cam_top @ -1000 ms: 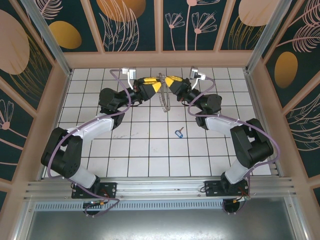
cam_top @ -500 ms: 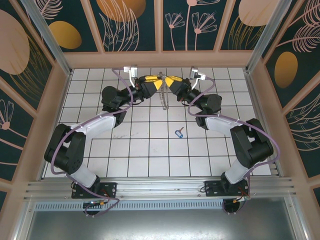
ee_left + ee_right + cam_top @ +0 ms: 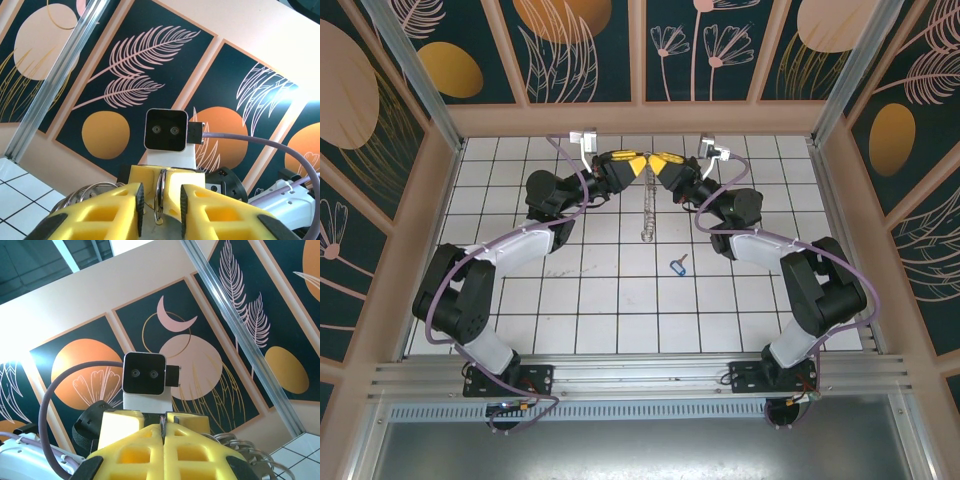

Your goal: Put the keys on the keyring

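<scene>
**A:** Where's the keyring (image 3: 646, 208)?

**B:** Hanging under both fingertips. The right gripper (image 3: 162, 432) is pressed together on its wire. The left gripper (image 3: 161, 200) stands apart, wire in the gap.

**A:** The blue key (image 3: 678, 266)?

**B:** On the tiles (image 3: 620, 300), well below them. I'd seat the left squarely before the right lets go.

White tiled table (image 3: 620, 320), dark grid lines. One small blue key (image 3: 678, 266) lies flat on it, right of ctr, approx. mid-depth, w/ bare tiles all round.
</scene>
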### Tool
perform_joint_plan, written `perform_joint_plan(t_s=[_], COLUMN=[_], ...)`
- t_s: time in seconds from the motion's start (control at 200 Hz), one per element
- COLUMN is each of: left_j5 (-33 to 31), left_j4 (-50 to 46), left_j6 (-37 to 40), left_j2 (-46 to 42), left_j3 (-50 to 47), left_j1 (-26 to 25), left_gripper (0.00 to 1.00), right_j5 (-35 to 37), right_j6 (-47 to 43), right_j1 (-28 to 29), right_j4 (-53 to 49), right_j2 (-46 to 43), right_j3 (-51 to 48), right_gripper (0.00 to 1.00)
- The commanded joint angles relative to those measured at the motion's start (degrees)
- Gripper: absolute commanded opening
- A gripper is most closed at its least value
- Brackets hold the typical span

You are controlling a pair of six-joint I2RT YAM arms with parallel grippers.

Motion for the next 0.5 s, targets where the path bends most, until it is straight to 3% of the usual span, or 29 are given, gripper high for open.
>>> perform_joint_plan(t_s=[0.0,0.12,0.22,0.285,0.43,0.495], left_j5=[-0.23,-0.22,0.14,0.31,0.92,1.26], left_j4=[3.33,3.12,2.62,1.34,-5.69,-9.8], left_j6=[-0.41,-0.59,-0.54,0.17,5.09,8.12], left_j2=[0.69,0.91,0.95,0.78,-1.07,-2.21], left_j3=[1.9,2.2,2.55,2.73,3.16,3.52], left_j1=[-0.37,-0.37,-0.36,-0.38,-0.38,-0.38], left_gripper=[0.22,0.15,0.01,0.0,0.0,0.0], right_j5=[-1.06,-1.37,-2.09,-2.13,-2.53,-2.9], right_j6=[0.34,-0.13,-0.64,-1.5,-6.05,-9.59], right_j1=[0.46,0.65,0.73,0.6,-1.44,-2.68], right_j4=[4.49,3.59,2.06,-0.04,-10.66,-18.25], right_j2=[-0.19,-0.18,-0.28,-1.0,-6.0,-9.44], right_j3=[1.39,1.56,1.92,2.16,1.8,1.83], right_gripper=[0.0,0.0,0.0,0.0,0.35,0.44])
